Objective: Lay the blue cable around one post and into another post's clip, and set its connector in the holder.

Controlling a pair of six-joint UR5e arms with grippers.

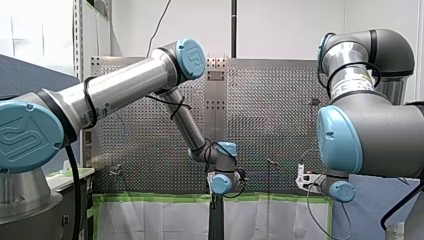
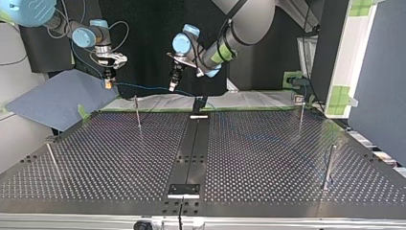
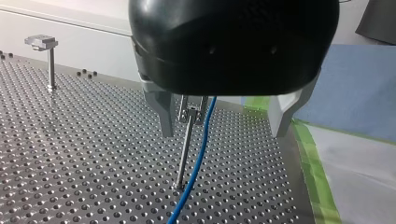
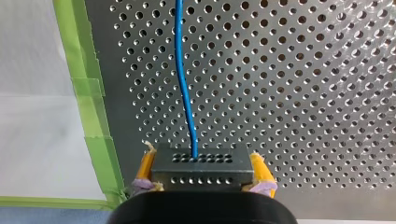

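**Thin blue cable (image 4: 184, 84) runs from claw to claw**

Its dark perforated metal connector block (image 4: 201, 170) sits clamped between the right claw's (image 4: 201, 161) yellow pads; farther along, it passes just beside a slim clip-topped metal post (image 3: 186, 149); both stand between the left claw's (image 3: 223, 130) wide-spread fingers, above the perforated metal tabletop (image 3: 70, 154).

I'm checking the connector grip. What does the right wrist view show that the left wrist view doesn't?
Only the right wrist view: the connector clamped between my right gripper's yellow pads. Only the left wrist view: my left gripper, fingers apart, a clip post ahead, a second post beyond. Both: the blue cable, the perforated table, green tape.
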